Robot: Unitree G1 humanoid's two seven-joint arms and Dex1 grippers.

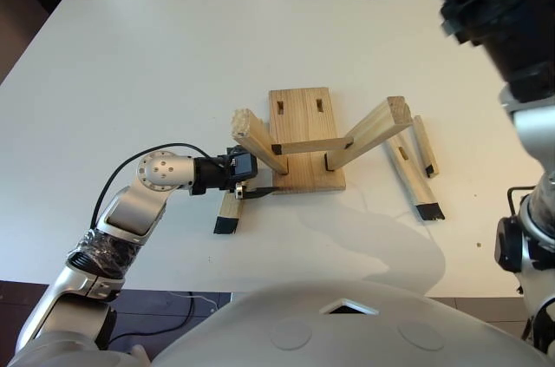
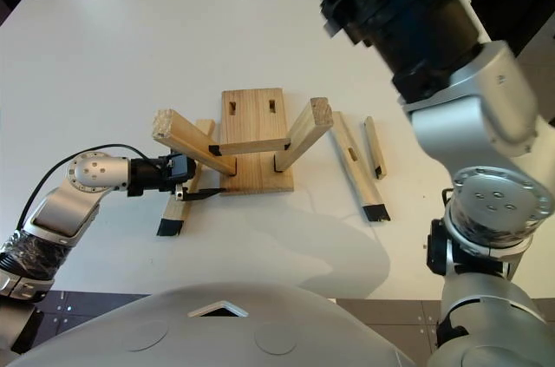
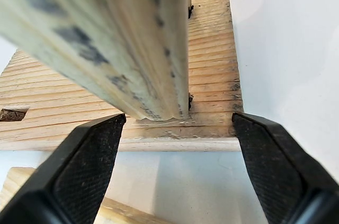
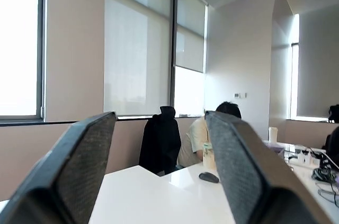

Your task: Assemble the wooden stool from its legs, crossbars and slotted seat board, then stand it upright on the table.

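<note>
While the white table [image 1: 130, 63] holds the seat board [image 1: 299, 117] at centre, left gripper [image 3: 177, 142] and right gripper [image 4: 159, 121] both stand part open, empty.

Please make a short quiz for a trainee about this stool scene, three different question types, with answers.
1. True or false: the seat board stands on four legs.
2. How many wooden parts lie loose beside the board?
3. The left claw is: A) open around a fitted leg; B) shut on the seat board; C) raised high.
Key: 1 false, it lies flat. 2 three: left loose leg, right loose leg, loose crossbar. 3 A.
</note>
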